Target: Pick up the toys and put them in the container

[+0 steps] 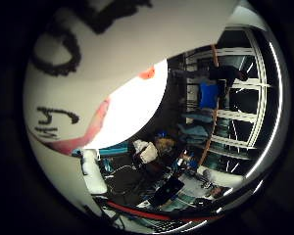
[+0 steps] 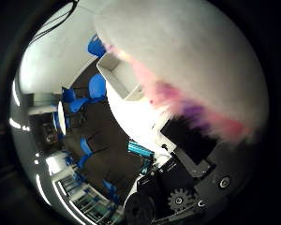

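I read plush toy [image 2: 196,65] tight against palm, filling both palm views. Hand [image 2: 187,187] partly visible; can't tell if fingers curl round it. White container [image 2: 119,77] sits on table beyond toy, open side toward palm. Next: carry toy across.

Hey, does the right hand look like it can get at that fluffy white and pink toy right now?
Probably yes. The fluffy toy fills much of the thumb-side view, so it sits right at the palm with nothing in between. The hand shows only partly, so its hold is unclear.
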Available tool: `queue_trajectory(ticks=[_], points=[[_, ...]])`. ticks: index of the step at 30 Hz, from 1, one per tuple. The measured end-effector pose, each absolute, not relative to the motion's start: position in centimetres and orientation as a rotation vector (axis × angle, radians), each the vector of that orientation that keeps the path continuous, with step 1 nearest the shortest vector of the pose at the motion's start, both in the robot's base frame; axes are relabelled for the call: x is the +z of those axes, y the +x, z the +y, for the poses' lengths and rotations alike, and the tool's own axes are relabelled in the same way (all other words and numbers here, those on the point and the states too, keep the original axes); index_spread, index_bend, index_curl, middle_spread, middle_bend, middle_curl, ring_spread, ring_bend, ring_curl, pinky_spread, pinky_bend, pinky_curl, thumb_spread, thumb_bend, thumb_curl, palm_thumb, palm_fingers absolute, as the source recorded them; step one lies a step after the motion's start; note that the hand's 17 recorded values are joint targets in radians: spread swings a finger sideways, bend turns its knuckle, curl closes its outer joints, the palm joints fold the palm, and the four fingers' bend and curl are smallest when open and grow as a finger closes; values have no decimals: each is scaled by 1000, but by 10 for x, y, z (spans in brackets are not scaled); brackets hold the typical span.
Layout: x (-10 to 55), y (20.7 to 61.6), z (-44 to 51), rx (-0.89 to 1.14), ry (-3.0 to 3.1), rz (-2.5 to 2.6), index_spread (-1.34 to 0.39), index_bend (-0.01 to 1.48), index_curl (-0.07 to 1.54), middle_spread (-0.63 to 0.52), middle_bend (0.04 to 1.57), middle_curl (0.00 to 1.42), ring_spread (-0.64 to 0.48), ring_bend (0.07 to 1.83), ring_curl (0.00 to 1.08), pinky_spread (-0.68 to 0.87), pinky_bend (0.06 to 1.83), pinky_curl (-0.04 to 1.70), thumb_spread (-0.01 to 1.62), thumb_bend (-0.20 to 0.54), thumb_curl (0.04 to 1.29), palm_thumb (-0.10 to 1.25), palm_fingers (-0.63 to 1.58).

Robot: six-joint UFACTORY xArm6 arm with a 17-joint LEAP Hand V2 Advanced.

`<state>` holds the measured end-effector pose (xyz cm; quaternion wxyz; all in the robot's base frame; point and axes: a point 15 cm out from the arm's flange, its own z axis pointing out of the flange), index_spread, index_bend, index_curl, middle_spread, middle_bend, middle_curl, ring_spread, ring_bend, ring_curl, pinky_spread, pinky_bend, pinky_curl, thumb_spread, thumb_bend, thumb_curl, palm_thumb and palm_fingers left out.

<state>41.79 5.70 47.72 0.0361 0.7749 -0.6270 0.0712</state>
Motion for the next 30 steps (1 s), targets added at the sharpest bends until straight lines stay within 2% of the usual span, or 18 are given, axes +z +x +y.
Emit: queue_trajectory(ticks=[16,22,30], points=[[412,537,195,439,2604,-1973,-225,1055,872,-181,1245,925,-294,1232,951,-239,1130,1203,996,-17,686,1033,1070],[403,549,228,426,2678,-1992,-226,1058,874,-178,1245,929,-292,1231,948,-244,1120,1212,996,-17,688,999,1077],[400,538,261,396,2748,-1939,-232,1060,872,-176,1245,926,-291,1227,947,-247,1117,1212,1038,-15,676,962,1083]])
